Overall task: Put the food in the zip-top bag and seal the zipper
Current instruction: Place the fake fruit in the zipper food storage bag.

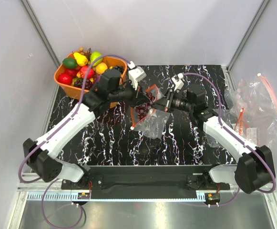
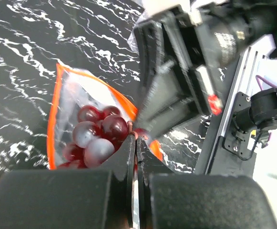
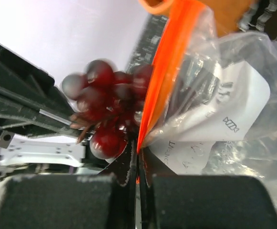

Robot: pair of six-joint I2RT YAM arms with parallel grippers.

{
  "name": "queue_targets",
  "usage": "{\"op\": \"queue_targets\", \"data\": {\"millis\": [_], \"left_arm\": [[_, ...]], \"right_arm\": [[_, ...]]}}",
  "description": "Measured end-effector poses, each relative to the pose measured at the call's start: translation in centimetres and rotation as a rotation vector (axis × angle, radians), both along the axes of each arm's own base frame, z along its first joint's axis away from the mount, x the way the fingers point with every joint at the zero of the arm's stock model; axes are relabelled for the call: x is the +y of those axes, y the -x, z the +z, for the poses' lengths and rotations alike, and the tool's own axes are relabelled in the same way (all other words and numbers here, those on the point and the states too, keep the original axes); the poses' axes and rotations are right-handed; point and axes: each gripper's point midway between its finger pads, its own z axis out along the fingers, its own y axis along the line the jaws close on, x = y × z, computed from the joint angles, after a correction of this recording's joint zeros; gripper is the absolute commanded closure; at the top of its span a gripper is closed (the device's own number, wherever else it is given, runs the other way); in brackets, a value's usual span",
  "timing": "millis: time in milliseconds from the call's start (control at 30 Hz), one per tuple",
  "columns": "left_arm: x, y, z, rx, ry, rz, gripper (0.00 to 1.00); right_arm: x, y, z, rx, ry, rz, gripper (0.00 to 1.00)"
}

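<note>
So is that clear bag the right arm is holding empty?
Nearly, a dark red grape bunch is at the open mouth of the zip-top bag, mostly still outside it.

Both arms stretched forward and angled inward, left gripper (image 1: 140, 100) and right gripper (image 1: 158, 106) facing each other close together, both pinched shut.

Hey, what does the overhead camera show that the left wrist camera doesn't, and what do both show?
Only the overhead view: the orange basket full of fruit at the far left, and a pile of spare clear bags beside the mat's right edge. Only the left wrist view: a close look at the left gripper pinched shut on the grape bunch's stem. Both: the zip-top bag with the grape bunch at its open mouth, and the right gripper at its rim.
</note>
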Motion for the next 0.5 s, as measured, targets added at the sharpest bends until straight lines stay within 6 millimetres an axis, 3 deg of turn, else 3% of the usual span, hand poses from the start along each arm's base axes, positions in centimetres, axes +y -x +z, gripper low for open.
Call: {"op": "queue_targets", "data": {"millis": [333,400,500], "left_arm": [[3.7,2.0,7.3,-0.124,0.045,0.106,1.0],[3.6,1.7,7.3,-0.126,0.043,0.113,1.0],[3.1,1.0,5.5,-0.08,0.006,0.112,1.0]], "right_arm": [[1.9,-0.6,3.6,-0.024,-0.219,0.064,1.0],[2.0,-0.5,3.0,-0.01,-0.241,0.068,1.0],[2.0,-0.6,0.8,0.043,-0.255,0.061,1.0]]}}
